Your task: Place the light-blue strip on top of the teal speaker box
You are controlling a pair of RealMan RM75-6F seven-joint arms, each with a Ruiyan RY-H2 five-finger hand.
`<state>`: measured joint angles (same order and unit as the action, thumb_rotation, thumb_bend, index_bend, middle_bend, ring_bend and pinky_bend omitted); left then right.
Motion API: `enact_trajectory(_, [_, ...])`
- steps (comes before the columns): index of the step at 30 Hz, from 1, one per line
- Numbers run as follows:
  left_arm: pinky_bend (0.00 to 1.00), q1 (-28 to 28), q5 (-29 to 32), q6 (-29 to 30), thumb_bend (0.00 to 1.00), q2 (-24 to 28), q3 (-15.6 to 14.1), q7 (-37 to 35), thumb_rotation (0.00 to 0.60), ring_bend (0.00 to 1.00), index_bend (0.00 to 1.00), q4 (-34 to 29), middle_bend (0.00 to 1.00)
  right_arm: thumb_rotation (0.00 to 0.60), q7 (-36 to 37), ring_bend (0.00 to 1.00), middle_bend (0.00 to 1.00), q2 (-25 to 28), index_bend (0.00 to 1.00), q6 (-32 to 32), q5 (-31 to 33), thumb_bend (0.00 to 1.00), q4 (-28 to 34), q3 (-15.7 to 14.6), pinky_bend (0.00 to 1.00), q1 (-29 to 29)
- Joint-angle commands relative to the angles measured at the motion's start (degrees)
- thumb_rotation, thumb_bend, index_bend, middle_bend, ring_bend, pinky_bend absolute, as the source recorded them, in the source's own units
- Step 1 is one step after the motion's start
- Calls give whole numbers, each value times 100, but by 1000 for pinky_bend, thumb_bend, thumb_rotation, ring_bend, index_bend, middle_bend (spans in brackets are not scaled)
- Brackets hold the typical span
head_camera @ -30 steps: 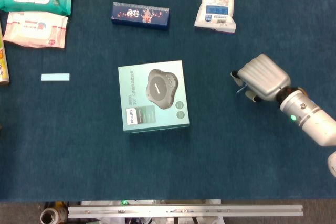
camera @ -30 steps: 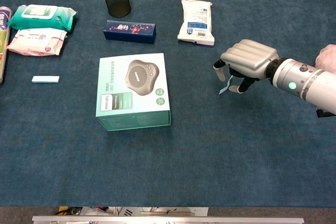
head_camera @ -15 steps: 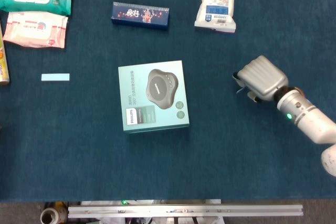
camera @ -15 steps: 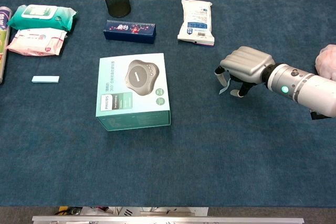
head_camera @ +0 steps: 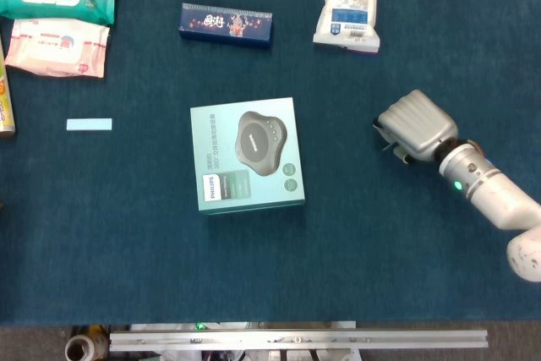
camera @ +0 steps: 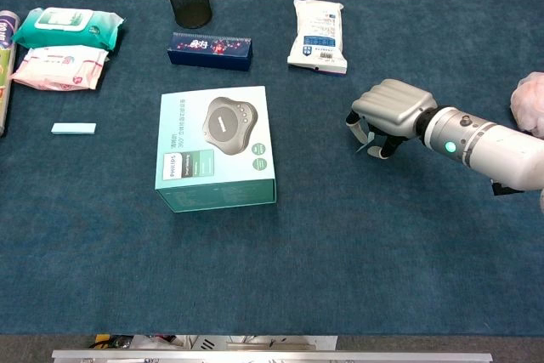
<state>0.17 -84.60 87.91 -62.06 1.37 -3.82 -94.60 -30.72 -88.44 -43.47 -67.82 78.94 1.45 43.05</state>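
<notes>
Over by the table's (head_camera: 355, 276) left edge lies the light-blue strip (head_camera: 90, 124), flat and well apart from everything. Mid-table sits the teal speaker box (head_camera: 248, 155), its top bare. Toward the right edge, the right hand (head_camera: 412, 125) hangs palm-down just above the cloth, fingers (camera: 364, 128) curled under, a thin pale strip between them. Left hand nowhere to be seen.
</notes>
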Motion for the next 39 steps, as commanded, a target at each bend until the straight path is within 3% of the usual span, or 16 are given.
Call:
enact_trajectory(1, [321, 3, -4, 11, 362, -6, 6, -15, 600, 278, 85, 17, 304, 600, -2, 1000, 1000, -24, 611, -23, 23, 268, -35, 1, 1000, 7])
enact_trajectory(22, [321, 29, 24, -18, 363, -1, -1, -101, 600, 278, 85, 84, 304, 600, -34, 1000, 1000, -158, 645, -58, 178, 349, -147, -5, 1000, 98])
enact_trajectory(34, [321, 63, -1, 10, 362, 40, -21, -108, 600, 278, 85, 61, 304, 600, 1490, 1000, 1000, 421, 652, -415, -510, 349, 1280, 648, 1000, 197])
enact_trajectory(39, [321, 105, -5, 59, 362, 46, -33, -122, 600, 278, 85, 47, 304, 600, 1871, 1000, 1000, 332, 652, -306, -513, 349, 1482, 833, 1000, 353])
